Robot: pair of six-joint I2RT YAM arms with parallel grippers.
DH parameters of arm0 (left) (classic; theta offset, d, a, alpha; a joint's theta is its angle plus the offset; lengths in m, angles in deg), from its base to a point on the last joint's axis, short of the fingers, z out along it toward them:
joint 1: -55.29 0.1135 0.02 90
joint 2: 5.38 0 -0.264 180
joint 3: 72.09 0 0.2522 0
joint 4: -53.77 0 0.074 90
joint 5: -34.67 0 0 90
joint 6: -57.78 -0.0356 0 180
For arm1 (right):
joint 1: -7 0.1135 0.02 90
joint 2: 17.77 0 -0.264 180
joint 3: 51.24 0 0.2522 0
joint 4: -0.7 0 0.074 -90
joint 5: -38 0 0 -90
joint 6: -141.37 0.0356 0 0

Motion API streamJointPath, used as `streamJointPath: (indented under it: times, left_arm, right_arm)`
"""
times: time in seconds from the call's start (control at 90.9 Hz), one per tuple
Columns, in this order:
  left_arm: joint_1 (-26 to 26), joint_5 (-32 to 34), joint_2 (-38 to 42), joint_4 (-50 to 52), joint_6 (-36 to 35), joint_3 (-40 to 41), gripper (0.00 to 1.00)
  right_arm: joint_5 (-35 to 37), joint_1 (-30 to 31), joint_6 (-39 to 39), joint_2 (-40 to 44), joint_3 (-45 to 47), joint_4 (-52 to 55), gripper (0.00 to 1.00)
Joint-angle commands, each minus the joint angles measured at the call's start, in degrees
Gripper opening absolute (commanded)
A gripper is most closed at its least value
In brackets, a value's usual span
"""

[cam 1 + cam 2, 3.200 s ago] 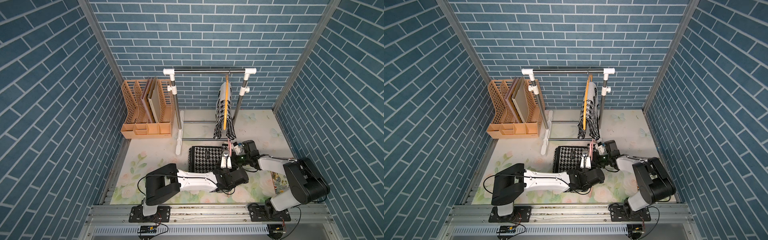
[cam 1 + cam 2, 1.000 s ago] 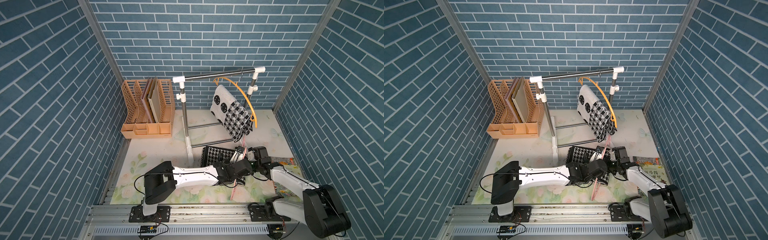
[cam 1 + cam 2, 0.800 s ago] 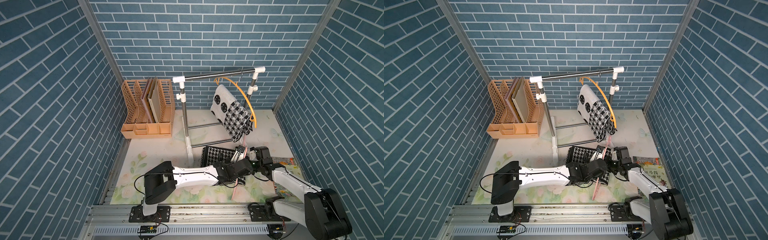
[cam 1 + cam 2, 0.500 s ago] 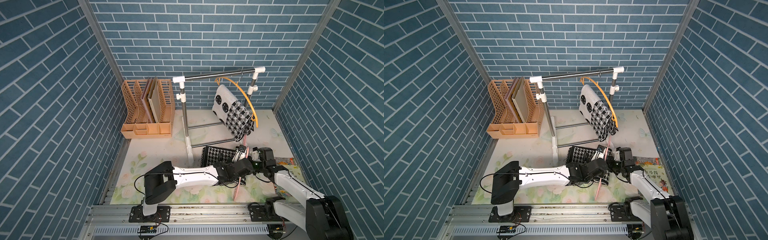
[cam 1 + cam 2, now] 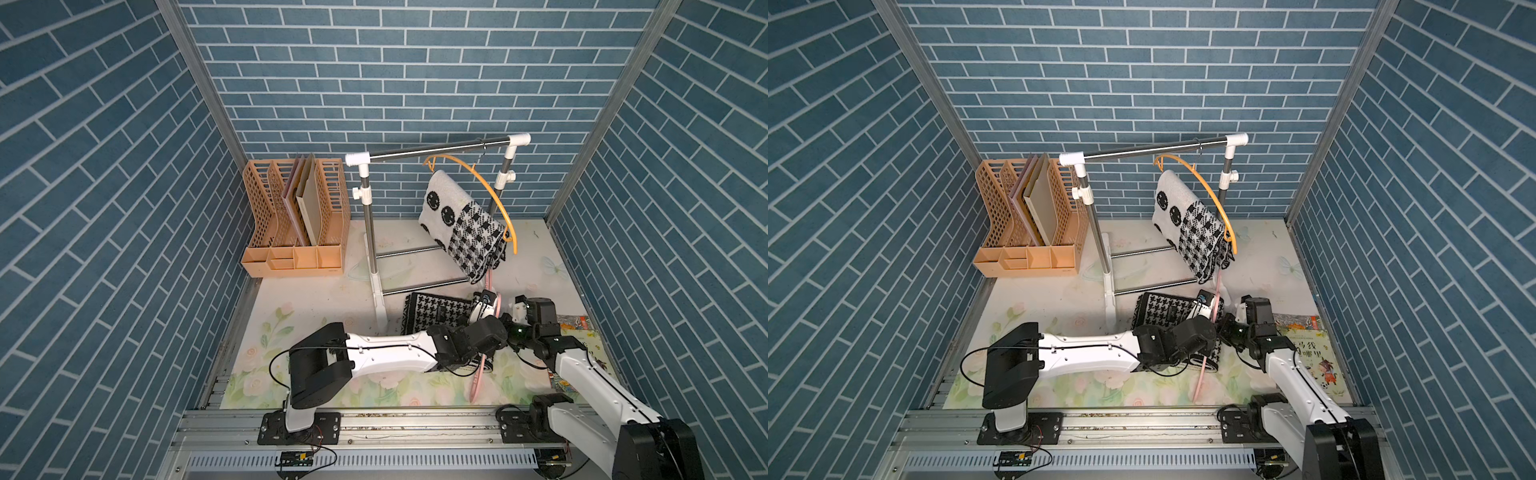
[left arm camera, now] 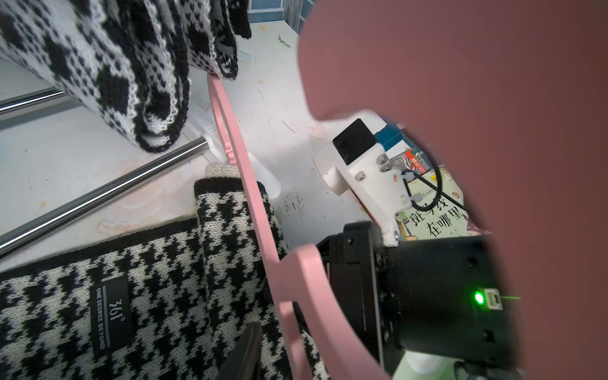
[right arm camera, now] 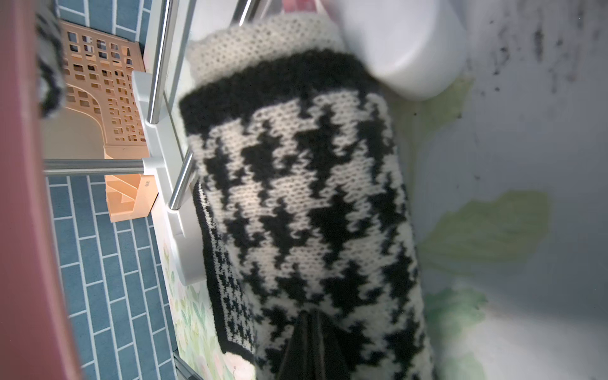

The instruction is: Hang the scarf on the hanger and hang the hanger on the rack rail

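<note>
Both top views show the houndstooth scarf (image 5: 436, 313) (image 5: 1163, 316) folded flat on the counter (image 5: 316, 299), just in front of the rack's (image 5: 436, 150) lower rail. Its broad fold runs at a slant to that rail. At the right end, a narrower band crosses it front to back, its far tip by the rack's white foot. The pink hanger (image 5: 478, 374) (image 6: 250, 184) is tilted, with its long axis running back to front over that band. Its upper end is near the hem of the checked scarf (image 5: 465, 220) on the orange hanger (image 5: 494, 187). The left pincer (image 5: 485, 305) pinches the pink hanger. The right pincer (image 7: 306, 325) is pressed together, with its tips on the band. Whether it holds any fabric cannot be told. A picture book (image 5: 1308, 345) lies just right of the arms.
</note>
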Motion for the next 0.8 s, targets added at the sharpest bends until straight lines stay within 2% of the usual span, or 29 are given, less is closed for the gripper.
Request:
streamJointPath:
  times: [0.0,0.209,0.418,0.616,0.792]
  left_arm:
    - [-2.8,-9.8,-4.3,-0.2,-0.5,0.1,0.40]
    - [-2.9,-9.8,-4.6,-0.3,-0.6,-0.3,0.40]
    - [-2.8,-10.2,-6.0,0.6,-0.5,-1.4,0.41]
    - [-2.9,-10.5,-6.2,1.9,-1.0,-2.5,0.61]
    - [-2.7,-8.6,-1.3,5.1,-3.8,-2.7,0.69]
  right_arm:
    - [-2.9,0.8,-1.8,3.4,-1.1,-0.9,0.07]
    - [4.7,0.6,-1.4,10.1,-2.3,5.3,0.09]
    - [14.7,0.6,-0.8,15.7,-6.3,15.8,0.22]
    - [17.1,0.6,-0.1,17.2,-5.6,21.9,0.37]
    - [18.5,0.6,0.7,17.3,-5.7,24.8,0.41]
